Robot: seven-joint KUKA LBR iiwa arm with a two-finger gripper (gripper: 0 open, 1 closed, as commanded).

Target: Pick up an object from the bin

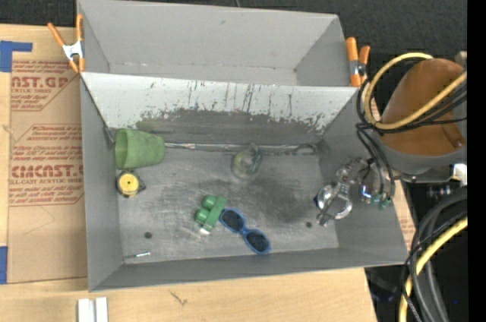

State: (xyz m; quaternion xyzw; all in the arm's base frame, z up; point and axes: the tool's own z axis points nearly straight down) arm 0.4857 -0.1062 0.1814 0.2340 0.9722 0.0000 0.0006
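cup (139, 149) far left, sunglasses (244, 231) front, hand (335, 203) right

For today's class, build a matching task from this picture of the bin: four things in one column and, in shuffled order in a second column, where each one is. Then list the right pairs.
Things
1. green cup
2. small yellow round piece
3. blue sunglasses
4. gripper

Places
A. at the right side of the bin
B. by the left wall, just in front of the cup
C. lying on its side at the back left of the floor
D. near the front wall, right beside a green block

Pairs: 1-C, 2-B, 3-D, 4-A
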